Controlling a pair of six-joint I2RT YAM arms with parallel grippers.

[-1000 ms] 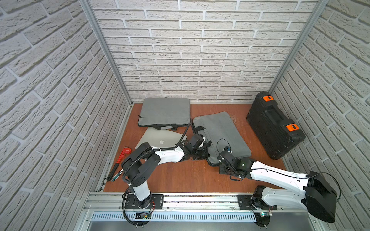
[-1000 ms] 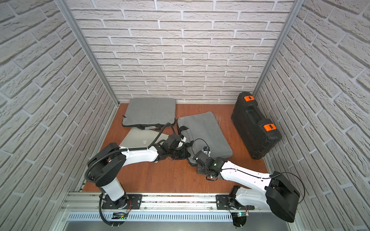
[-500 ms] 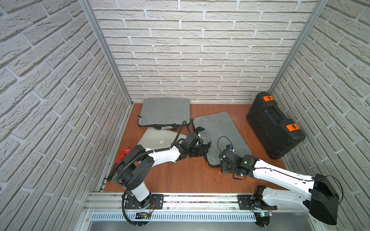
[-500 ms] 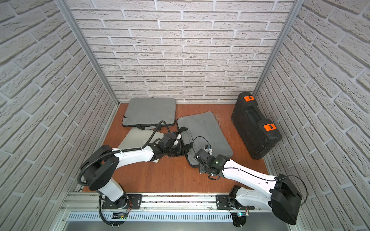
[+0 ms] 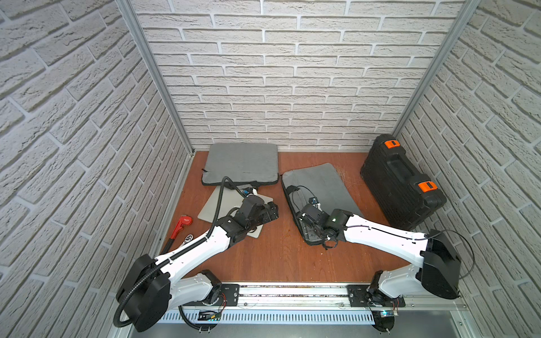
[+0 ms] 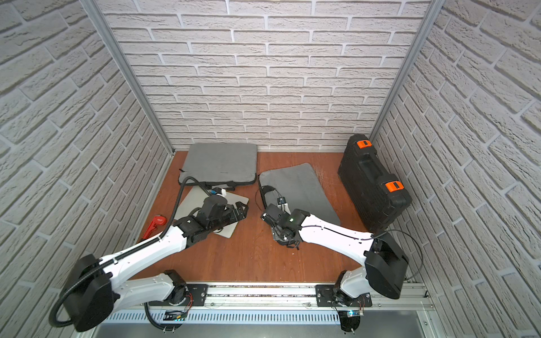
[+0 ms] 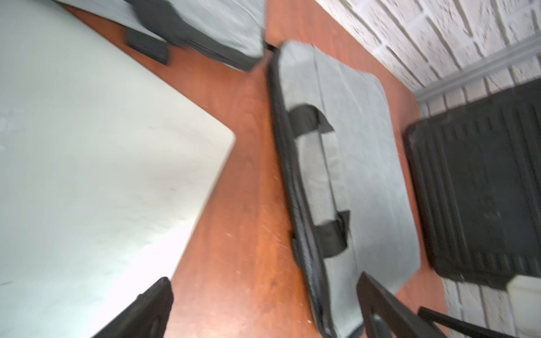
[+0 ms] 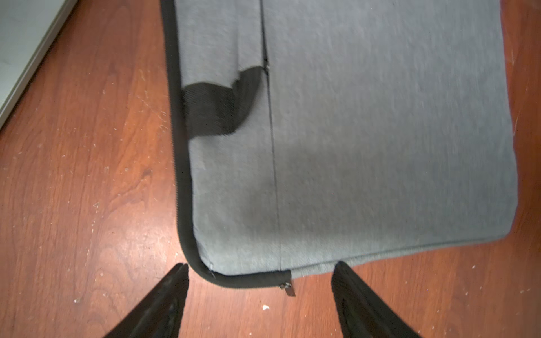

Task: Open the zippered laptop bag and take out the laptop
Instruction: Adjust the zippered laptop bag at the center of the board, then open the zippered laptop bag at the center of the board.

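Laptop bag (image 5: pixel 320 187), grey fabric edged with a black zipper band, lies flat on the wooden tabletop (image 5: pixel 278 257), right of centre in both top views. It looks thin. A closed silver laptop (image 5: pixel 208 211) lies on the tabletop to its left, with bare wood between the two. The laptop's far edge sits close to a second, plumper grey sleeve (image 5: pixel 243 164) by the back wall.

Your left end effector (image 7: pixel 263 281) hovers over the laptop's edge that faces the bag, fingers spread wide, holding nothing. Your right end effector (image 8: pixel 261 265) is also wide and empty. Its fingers stand either side of the bag's near corner, where the zipper pull (image 8: pixel 288 288) rests on the wood. Whether they touch the fabric cannot be told, and whether the zipper is open along that edge cannot be seen.

Judging from this, the bag has likely just been unzipped and your next step is to grip its open edge and get out the laptop inside. Bring each arm in from above, so no finger drags the silver laptop or catches the zipper pull or the black carry strap (image 8: pixel 216 108). Keep both end effectors wide until they are at the edge. Watch the left arm's hose, which loops over the laptop.

A black tool case (image 5: pixel 401 181) leans at the right wall and a red pipe wrench (image 5: pixel 181 224) lies by the left wall, both well apart from the work.
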